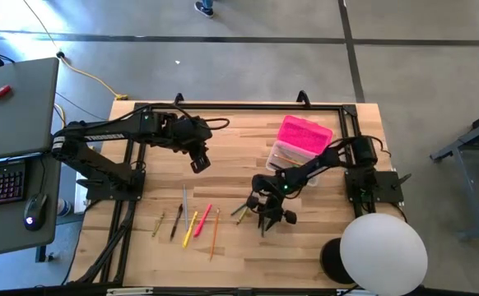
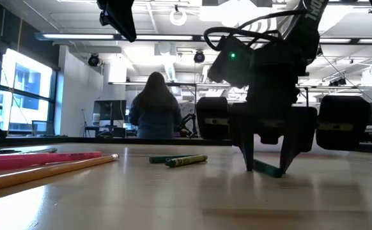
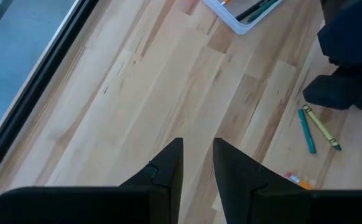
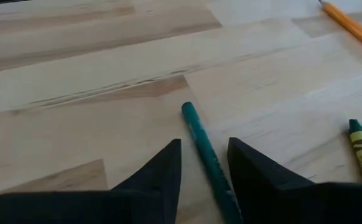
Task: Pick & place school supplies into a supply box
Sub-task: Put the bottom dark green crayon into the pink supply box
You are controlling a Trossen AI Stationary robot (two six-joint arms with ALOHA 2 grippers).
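Observation:
My right gripper [image 4: 204, 144] is down at the table top, open, with its fingers on either side of a teal crayon [image 4: 196, 134] that lies flat on the wood. I cannot tell whether either finger touches it. Two more green crayons [image 2: 186, 160] lie close by. Several pencils and pens [image 1: 192, 222] lie spread near the table's front, left of the right gripper [image 1: 268, 220]. The clear supply box [image 1: 290, 154] stands at the back right, its pink lid [image 1: 305, 131] resting against its far side. My left gripper [image 1: 200, 160] hangs open above the table's middle, holding nothing.
A black frame rail [image 1: 239, 105] runs around the table. A white round object [image 1: 383, 251] sits at the front right corner. A desk with a keyboard [image 1: 1, 181] stands to the left. A person [image 2: 155, 105] sits in the room beyond the table.

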